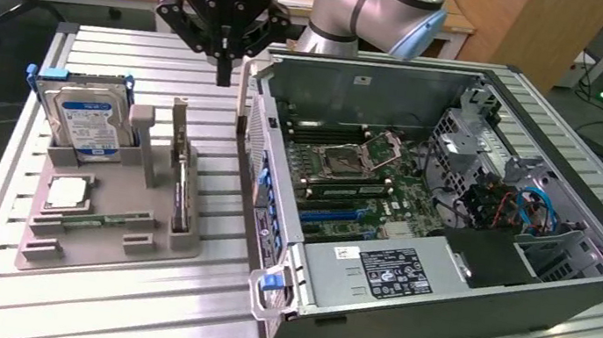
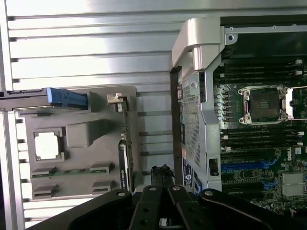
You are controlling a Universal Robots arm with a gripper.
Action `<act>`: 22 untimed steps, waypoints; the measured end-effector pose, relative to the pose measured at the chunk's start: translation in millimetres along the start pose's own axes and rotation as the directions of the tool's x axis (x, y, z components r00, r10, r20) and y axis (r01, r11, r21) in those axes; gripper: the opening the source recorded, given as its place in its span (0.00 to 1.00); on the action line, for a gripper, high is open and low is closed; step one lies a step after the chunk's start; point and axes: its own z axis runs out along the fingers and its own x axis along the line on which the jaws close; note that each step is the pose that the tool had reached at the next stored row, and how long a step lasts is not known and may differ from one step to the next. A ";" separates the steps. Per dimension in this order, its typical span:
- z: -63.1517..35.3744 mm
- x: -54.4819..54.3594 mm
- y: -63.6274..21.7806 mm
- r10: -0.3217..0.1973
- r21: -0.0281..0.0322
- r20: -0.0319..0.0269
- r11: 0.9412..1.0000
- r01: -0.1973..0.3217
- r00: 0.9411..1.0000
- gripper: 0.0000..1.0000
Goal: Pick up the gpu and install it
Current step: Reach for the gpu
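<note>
The gpu [image 1: 180, 172] stands on edge in a slot of the grey holder [image 1: 149, 247], a thin dark card with a silvery end bracket. Seen edge-on in the wrist view, the gpu [image 2: 123, 148] runs along one side of the holder [image 2: 81, 134]. My gripper [image 1: 222, 76] hangs above the table, behind the card and close to the computer case's rear wall. Its fingers are shut with nothing between them. In the wrist view the gripper [image 2: 162, 171] is over the gap between holder and case. The open case [image 1: 442, 268] shows the motherboard [image 1: 360, 177] with blue slots [image 2: 242, 165].
A blue-labelled hard drive [image 1: 89, 123] stands upright at the holder's far left. A square processor chip [image 1: 68, 192] and a green memory stick [image 1: 106, 219] lie in the holder. The case's tall side wall [image 1: 265, 173] rises right beside the holder. Desks stand behind.
</note>
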 end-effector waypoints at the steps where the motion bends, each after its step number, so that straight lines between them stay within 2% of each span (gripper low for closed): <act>1: 0.0 1.0 -0.1 0.000 0.000 0.000 1.000 0.000 1.000 0.11; 22: -0.4 21.8 -2.1 0.000 0.000 0.000 1.000 0.000 1.000 0.11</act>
